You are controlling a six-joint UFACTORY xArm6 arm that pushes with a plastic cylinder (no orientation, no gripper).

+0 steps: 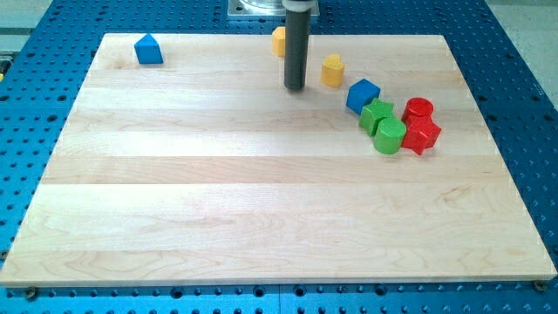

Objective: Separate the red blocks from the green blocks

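Observation:
Two red blocks sit at the view's right: a red cylinder (418,109) and a red star-like block (422,135) just below it. Two green blocks touch them on their left: a green star-like block (377,114) and a green cylinder (389,137). The green cylinder touches the lower red block. My tip (294,88) rests on the board near the view's top centre, well to the left of this cluster and apart from it.
A blue cube (363,94) touches the upper green block. A yellow block (331,70) stands just right of my tip. Another yellow block (279,41) is partly hidden behind the rod. A blue house-shaped block (148,50) sits at top left.

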